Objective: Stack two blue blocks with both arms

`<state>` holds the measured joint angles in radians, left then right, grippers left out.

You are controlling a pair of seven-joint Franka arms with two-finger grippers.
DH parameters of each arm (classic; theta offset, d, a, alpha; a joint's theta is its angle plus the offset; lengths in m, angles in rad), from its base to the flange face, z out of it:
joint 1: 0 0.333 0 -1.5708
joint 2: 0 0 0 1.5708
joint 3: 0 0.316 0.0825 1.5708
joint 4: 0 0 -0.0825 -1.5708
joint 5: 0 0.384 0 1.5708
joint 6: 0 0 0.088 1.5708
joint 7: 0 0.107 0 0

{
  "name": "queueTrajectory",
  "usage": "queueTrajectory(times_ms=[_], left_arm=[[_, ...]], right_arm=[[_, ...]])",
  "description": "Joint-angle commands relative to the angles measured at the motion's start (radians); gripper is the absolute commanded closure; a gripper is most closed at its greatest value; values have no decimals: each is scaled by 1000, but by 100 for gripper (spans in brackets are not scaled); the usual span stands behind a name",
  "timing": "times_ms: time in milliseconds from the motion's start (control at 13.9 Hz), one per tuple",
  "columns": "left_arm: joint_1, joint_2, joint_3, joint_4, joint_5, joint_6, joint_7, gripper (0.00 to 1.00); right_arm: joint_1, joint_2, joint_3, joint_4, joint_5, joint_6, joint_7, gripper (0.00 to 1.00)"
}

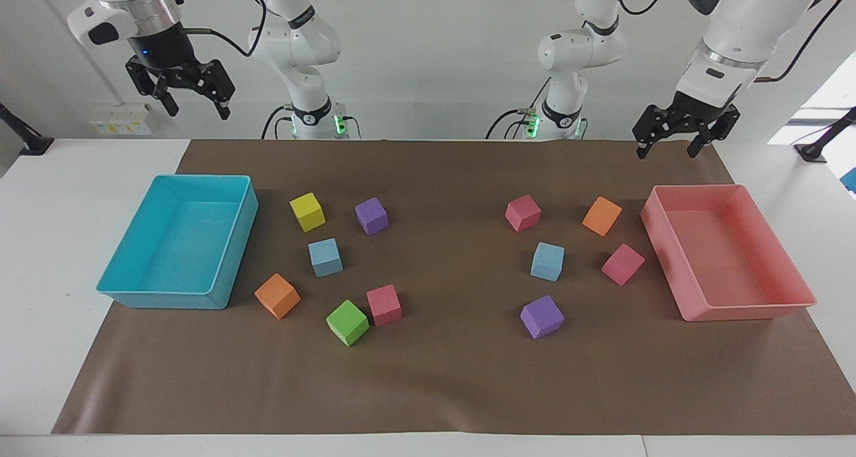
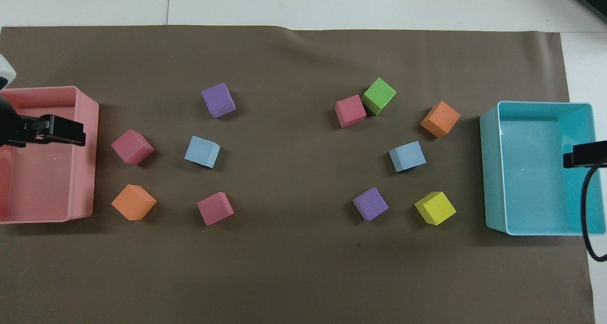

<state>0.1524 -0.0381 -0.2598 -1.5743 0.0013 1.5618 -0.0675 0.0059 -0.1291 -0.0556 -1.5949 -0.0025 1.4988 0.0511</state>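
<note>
Two light-blue blocks lie apart on the brown mat. One blue block (image 1: 326,257) (image 2: 407,156) sits toward the right arm's end, among the yellow, purple and orange cubes. The other blue block (image 1: 548,261) (image 2: 202,151) sits toward the left arm's end. My right gripper (image 1: 195,108) is open and empty, high up near the turquoise tray, about midway between its front and back; one of its fingers (image 2: 584,154) shows in the overhead view. My left gripper (image 1: 667,152) is open and empty, raised high near the pink tray, about midway between its front and back; one of its fingers (image 2: 66,135) shows in the overhead view.
A turquoise tray (image 1: 114,284) stands at the right arm's end and a pink tray (image 1: 742,308) at the left arm's end. Around the blue blocks lie yellow (image 1: 307,211), purple (image 1: 371,215), orange (image 1: 277,296), green (image 1: 347,322) and pink (image 1: 384,304) cubes, and several more.
</note>
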Motion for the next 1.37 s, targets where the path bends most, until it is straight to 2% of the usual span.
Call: queueTrajectory(times_ms=[0,216,505,938,1082,1299], left_arm=[[10,-11,-1,-4,-15,-13,8,0],[12,-11,-1,-4,-15,-13,8,0],[10,-11,-3,-4,-15,-13,8,0],[10,-11,-1,-4,-15,-13,8,0],[10,-11,-3,-4,-15,-13,8,0],[10,-11,-3,-4,-15,-13,8,0]], right_arm=[[40,12,11,-65,-7,64,13,0],[118,48,11,-111,-7,208,47,0],[166,137,11,-149,-7,294,56,0],[213,236,13,-298,-7,555,38,0],[217,269,13,-330,-7,593,36,0],[224,284,13,-424,-7,716,36,0]])
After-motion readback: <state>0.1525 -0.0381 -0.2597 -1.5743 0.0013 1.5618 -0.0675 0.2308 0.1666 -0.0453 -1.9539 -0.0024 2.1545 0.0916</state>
